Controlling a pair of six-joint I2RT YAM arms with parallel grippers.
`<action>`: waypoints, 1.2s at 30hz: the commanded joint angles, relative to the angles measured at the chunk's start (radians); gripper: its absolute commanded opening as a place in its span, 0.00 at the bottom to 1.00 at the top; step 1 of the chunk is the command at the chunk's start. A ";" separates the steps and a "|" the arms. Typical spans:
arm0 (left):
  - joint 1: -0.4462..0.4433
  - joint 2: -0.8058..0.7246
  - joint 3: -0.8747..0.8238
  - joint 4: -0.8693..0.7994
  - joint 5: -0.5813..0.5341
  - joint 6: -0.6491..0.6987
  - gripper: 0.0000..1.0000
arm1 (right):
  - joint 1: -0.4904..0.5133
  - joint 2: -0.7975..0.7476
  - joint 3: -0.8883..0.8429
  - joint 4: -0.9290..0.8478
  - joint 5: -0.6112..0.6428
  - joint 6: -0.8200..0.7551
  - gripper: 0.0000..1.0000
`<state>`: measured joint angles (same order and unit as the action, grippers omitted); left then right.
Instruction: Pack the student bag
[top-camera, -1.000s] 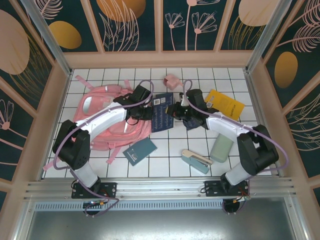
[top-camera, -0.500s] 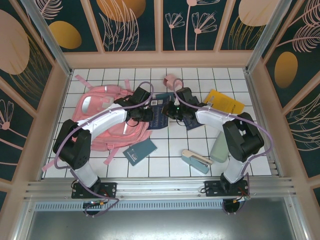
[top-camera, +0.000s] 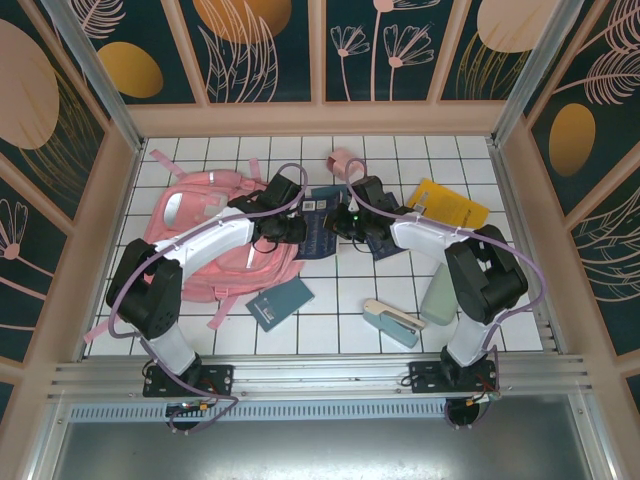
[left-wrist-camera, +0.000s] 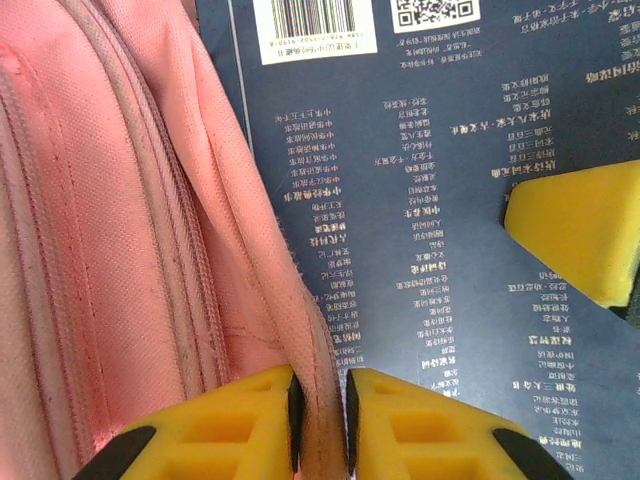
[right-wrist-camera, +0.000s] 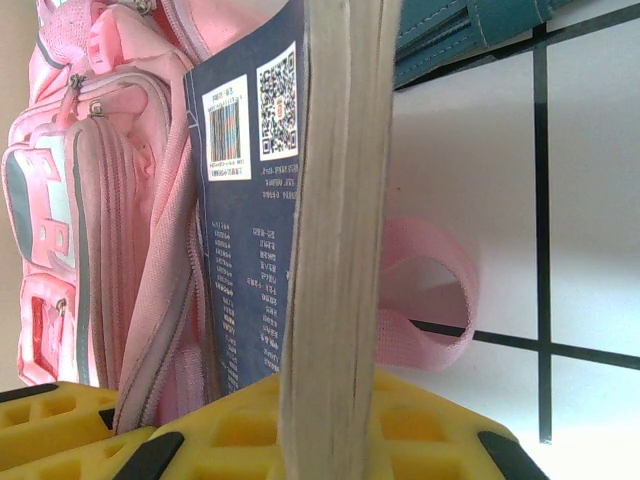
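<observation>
A: Anything legible on the dark blue book (left-wrist-camera: 420, 250)?
B: Its back cover has a white barcode label (left-wrist-camera: 310, 25) and a QR code (left-wrist-camera: 435, 10). The columns of Chinese characters (left-wrist-camera: 420, 330) are too small to read.

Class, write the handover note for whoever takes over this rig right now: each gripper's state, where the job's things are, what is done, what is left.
Left gripper: pinching the opening edge of the student bag, holding it apart.
Right gripper: shut on a dark blue book, held slanted at the bag's mouth.
Done: book brought to the opening, not yet inside.
Left: slide the book in, then probably pack the teal notebook, stapler, pale green case, yellow booklet and small pink pouch lying on the tiled table.
</observation>
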<state>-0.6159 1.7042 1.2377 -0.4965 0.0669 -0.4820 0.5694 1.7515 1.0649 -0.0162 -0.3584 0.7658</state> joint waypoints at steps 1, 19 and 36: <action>0.006 -0.044 -0.017 -0.002 -0.013 0.016 0.25 | 0.012 0.009 -0.026 -0.042 0.030 -0.014 0.00; 0.029 -0.022 -0.067 0.023 0.052 0.031 0.23 | 0.012 0.012 -0.028 -0.028 0.007 -0.014 0.00; 0.048 -0.086 -0.013 -0.033 0.006 0.040 0.00 | 0.013 0.025 -0.026 -0.034 0.019 -0.030 0.00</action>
<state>-0.5838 1.6791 1.1816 -0.4854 0.1005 -0.4519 0.5694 1.7515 1.0641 -0.0154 -0.3595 0.7639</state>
